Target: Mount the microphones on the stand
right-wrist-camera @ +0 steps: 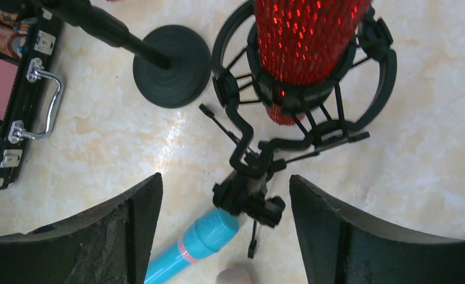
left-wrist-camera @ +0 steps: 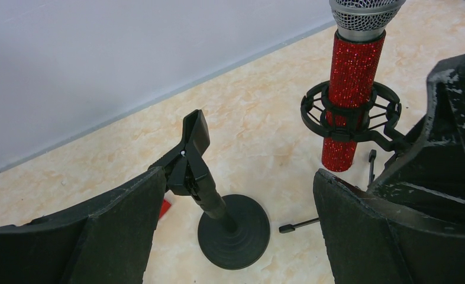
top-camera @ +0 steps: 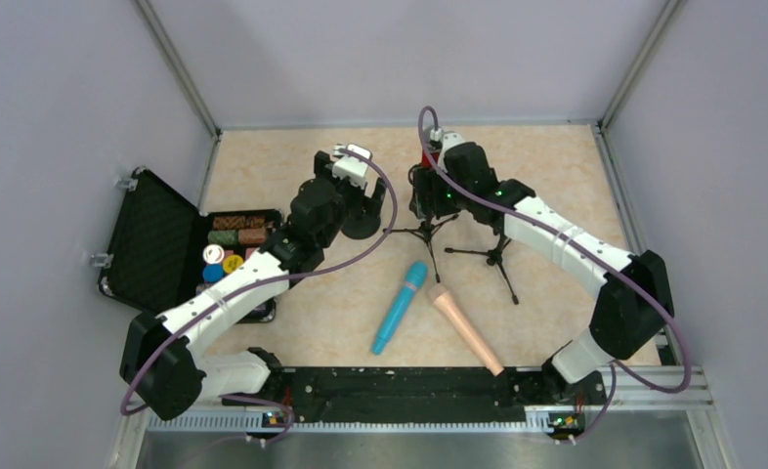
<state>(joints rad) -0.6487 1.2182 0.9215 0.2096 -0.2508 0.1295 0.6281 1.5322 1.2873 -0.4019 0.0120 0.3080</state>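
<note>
Nearest on the bench point(top-camera: 546, 156), just beyond the arm bases, two microphones lie flat: the cyan microphone point(top-camera: 400, 308) on the left and the peach-pink microphone point(top-camera: 468, 332) on the right, their heads close together at the far end and their tails spread apart toward the near edge. In the right wrist view the cyan microphone point(right-wrist-camera: 200, 242) points up toward the foot of a tripod stand point(right-wrist-camera: 248, 198), with the peach-pink head point(right-wrist-camera: 236, 275) just beside it. To the left sits an open black case point(top-camera: 150, 239) holding coloured pieces. Right of centre stands a second tripod stand point(top-camera: 497, 254), bare. Farther back, the right arm point(top-camera: 556, 239) reaches in over the first tripod stand; the right jaws are spread apart and grip nothing, with the stand's hub seen between them but untouched. The left arm point(top-camera: 224, 303) reaches in from the left; the left jaws gape fully wide and are empty. Ahead of them is a round-based stand point(left-wrist-camera: 233, 231) with a tilted clip point(left-wrist-camera: 191, 148) at its top, holding nothing. Farthest, the red microphone point(left-wrist-camera: 351, 89) stands upright, mesh head up, seated in the ring of the shock mount point(left-wrist-camera: 313, 112) on the first tripod stand.
</note>
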